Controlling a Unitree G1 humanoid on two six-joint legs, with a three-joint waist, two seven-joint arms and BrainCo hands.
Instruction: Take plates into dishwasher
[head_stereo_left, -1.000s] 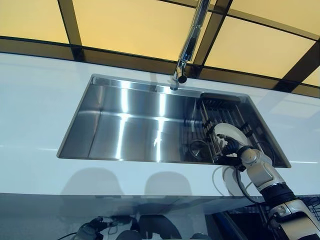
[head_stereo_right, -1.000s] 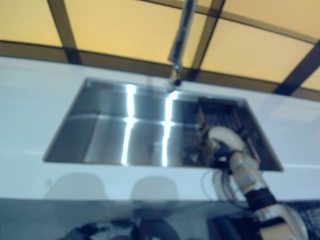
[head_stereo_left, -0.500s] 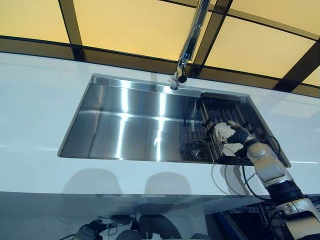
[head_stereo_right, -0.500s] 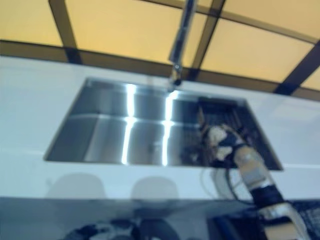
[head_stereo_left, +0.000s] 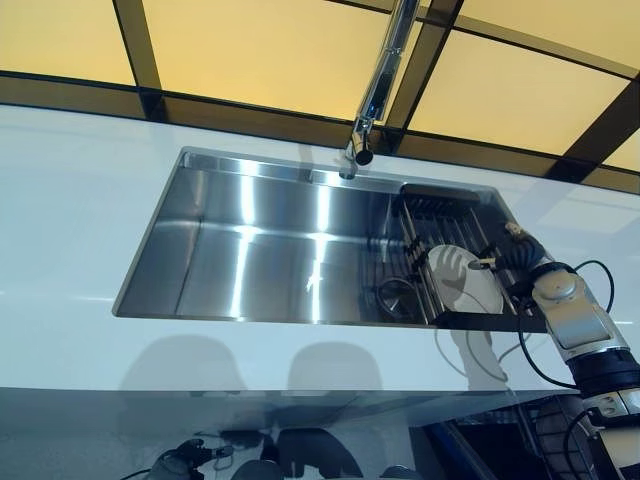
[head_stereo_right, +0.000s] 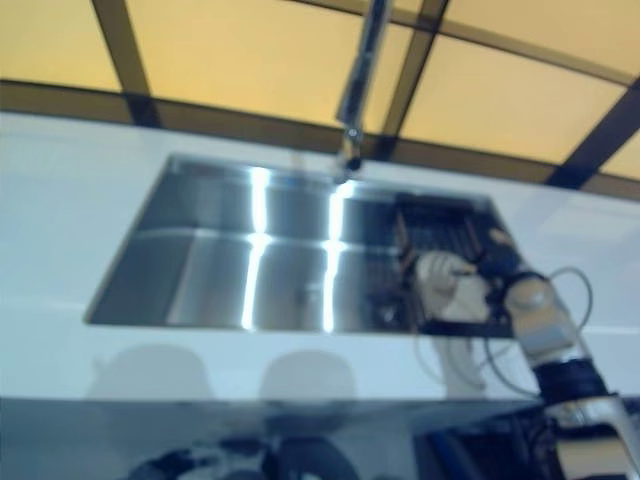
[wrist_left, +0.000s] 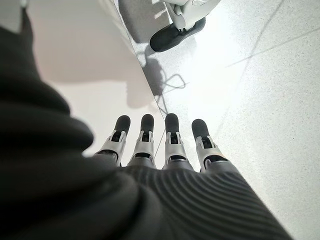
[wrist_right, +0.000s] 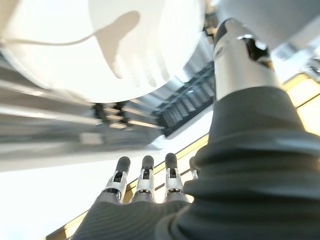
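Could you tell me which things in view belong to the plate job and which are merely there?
Part of the job:
white plate, lying in the dish rack
dish rack at the sink's right end
right hand, open beside the plate, not holding it

Just there:
sink
tap
white counter
left hand, open, hanging over the floor
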